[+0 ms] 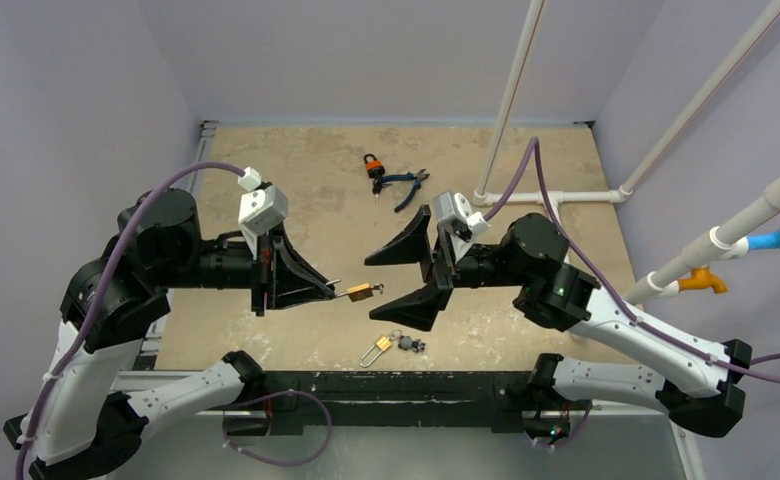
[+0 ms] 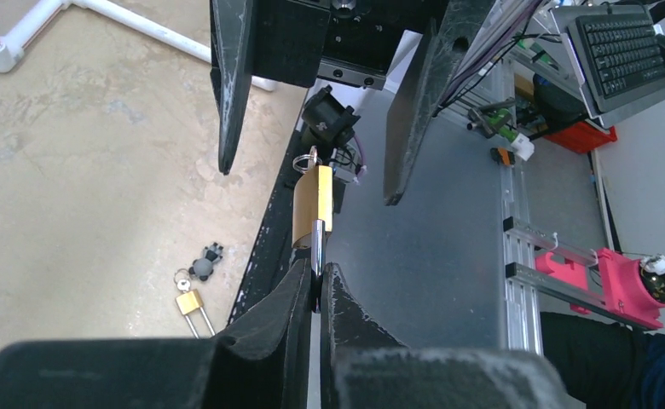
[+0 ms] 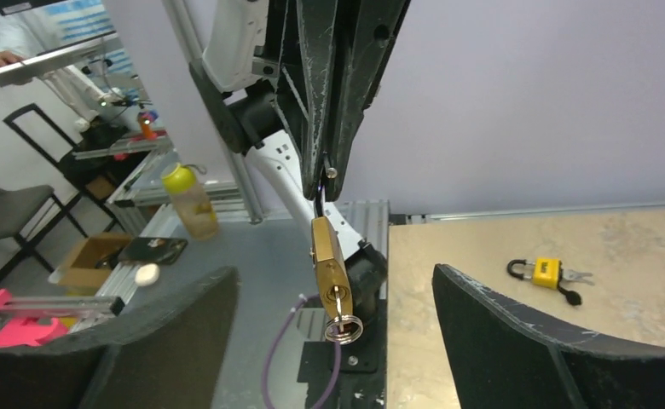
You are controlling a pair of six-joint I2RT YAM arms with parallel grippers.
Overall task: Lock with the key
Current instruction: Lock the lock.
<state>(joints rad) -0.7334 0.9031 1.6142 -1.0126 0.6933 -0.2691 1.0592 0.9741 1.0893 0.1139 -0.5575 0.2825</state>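
Note:
A brass padlock (image 1: 361, 292) hangs in the air above the table's near part, held by its steel shackle (image 2: 317, 243). My left gripper (image 1: 338, 290) is shut on that shackle, its tips (image 2: 315, 274) pinching the bar. A key (image 3: 338, 305) with a split ring (image 3: 343, 328) sits in the keyhole at the padlock's free end. My right gripper (image 1: 369, 288) stands wide open around that end, one finger (image 3: 184, 341) on each side and clear of the padlock (image 3: 329, 256) and key. In the left wrist view the padlock (image 2: 313, 200) points toward the right gripper's fingers (image 2: 231, 85).
A second brass padlock (image 1: 378, 349) with a long shackle, a key and a small dark charm (image 1: 412, 345) lies near the front edge. An orange-black padlock (image 1: 371, 165) and blue pliers (image 1: 406, 185) lie at the back. White pipes (image 1: 556, 195) run along the right.

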